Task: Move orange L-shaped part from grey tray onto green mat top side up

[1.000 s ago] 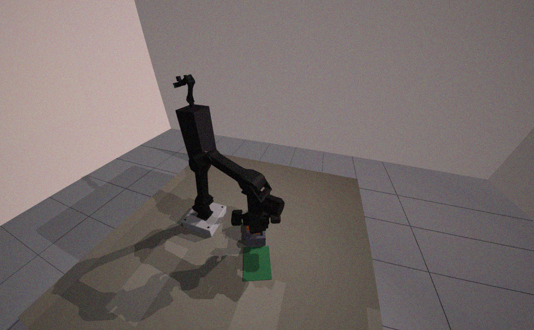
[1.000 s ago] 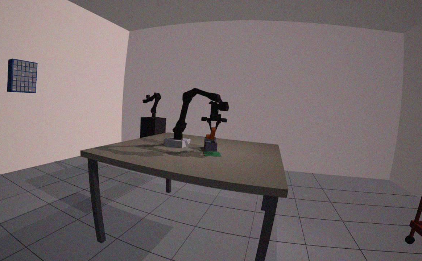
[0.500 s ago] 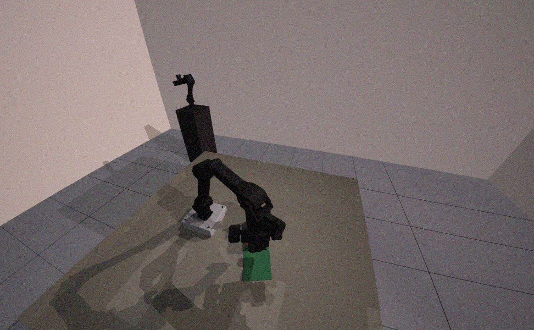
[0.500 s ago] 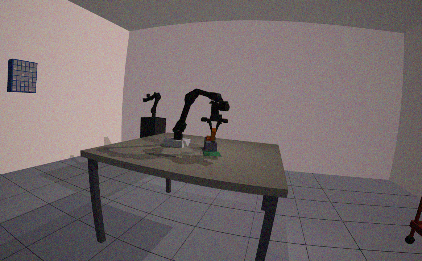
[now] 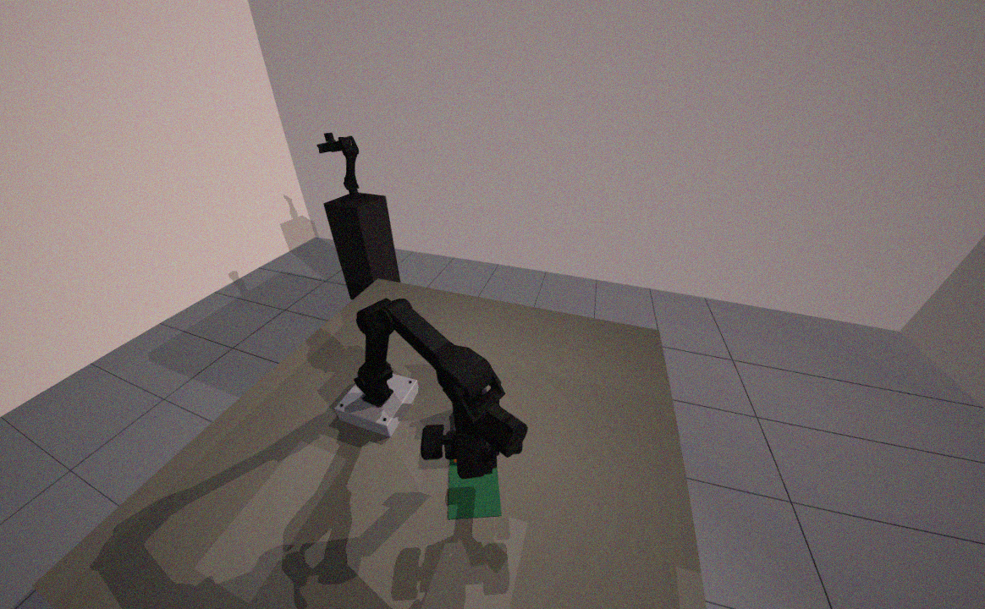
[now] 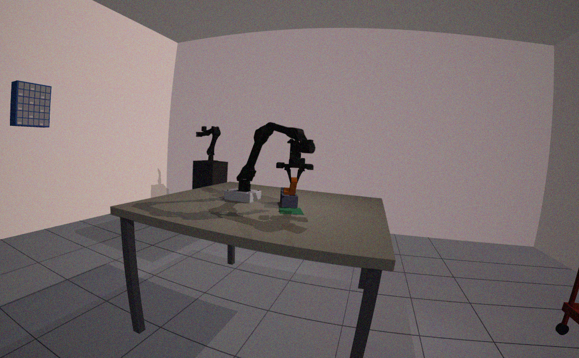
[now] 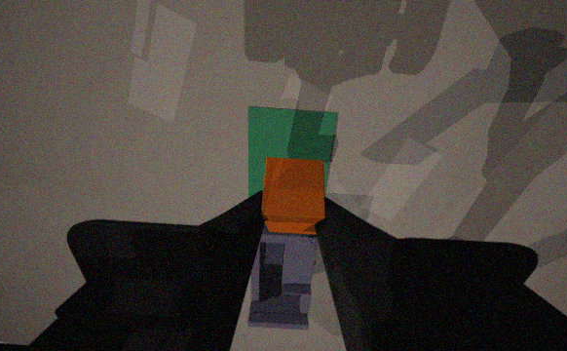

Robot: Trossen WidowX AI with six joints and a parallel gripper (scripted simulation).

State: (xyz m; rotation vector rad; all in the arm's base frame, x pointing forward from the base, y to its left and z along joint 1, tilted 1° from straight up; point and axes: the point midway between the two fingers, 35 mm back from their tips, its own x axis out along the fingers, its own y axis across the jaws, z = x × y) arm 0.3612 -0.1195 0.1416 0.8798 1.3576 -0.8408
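Above the table [image 5: 594, 393] [image 6: 340, 222], jaws [image 6: 293, 181] downward

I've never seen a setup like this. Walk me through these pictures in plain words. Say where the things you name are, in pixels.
The machine is one of two black robot arms, the one bolted to a pale base [image 5: 398, 387] [image 6: 234, 196] on a table [image 5: 586, 393] [image 6: 340, 231]. Its hand, the gripper [image 6: 293, 180] [image 7: 289, 198], has two fingers that squeeze together.

The top picture looks down on the table from high up. The exterior one looks across the room from the side. The wrist one is taken from the arm itself, looking past its fingers.

On the table are a grey tray [image 6: 289, 201] [image 7: 297, 258] and, beside it, a green mat [image 5: 485, 496] [image 6: 291, 211] [image 7: 269, 136]. The fingers hold an orange part [image 6: 293, 184] [image 7: 294, 187], above the tray and clear of its pocket.
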